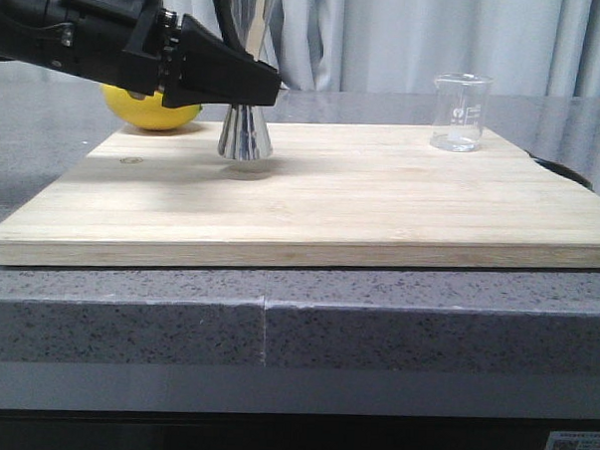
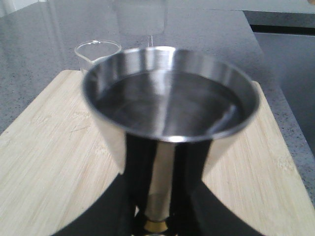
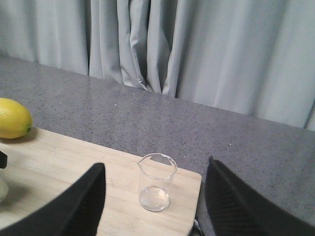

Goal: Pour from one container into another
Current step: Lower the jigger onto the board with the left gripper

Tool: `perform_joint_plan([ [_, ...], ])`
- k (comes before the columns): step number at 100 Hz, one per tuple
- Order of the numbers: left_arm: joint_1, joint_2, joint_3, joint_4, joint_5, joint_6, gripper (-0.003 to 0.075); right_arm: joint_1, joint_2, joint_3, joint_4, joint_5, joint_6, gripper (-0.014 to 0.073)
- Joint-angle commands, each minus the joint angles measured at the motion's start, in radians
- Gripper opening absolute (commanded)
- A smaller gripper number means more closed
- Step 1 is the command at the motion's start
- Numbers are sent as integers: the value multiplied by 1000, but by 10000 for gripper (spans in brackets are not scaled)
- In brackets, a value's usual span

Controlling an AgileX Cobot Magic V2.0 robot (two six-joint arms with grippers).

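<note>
The steel jigger (image 1: 246,133) is held upright at the back left of the cutting board (image 1: 380,209), its base just above its own shadow. My left gripper (image 1: 264,84) is shut on its narrow waist. In the left wrist view the jigger's wide cup (image 2: 170,105) fills the frame, with black fingers (image 2: 140,196) on either side of the gold band. The clear glass beaker (image 1: 459,112) stands upright at the back right corner of the board and looks empty. My right gripper (image 3: 156,164) is open, some way short of the beaker (image 3: 156,183). It does not show in the front view.
A yellow lemon (image 1: 151,111) lies on the board's back left corner, behind my left arm. A dark curved object (image 1: 569,170) sits off the board's right edge. Grey curtains hang behind the counter.
</note>
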Motion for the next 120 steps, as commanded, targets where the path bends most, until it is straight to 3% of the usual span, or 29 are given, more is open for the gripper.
perform_joint_plan([
  [1,4,-30,-28,-81,97,2,-19,0,-13,-26,3,-72,0,400],
  [120,4,5,-28,-82,100,3,-19,0,-13,-26,3,-69,0,400],
])
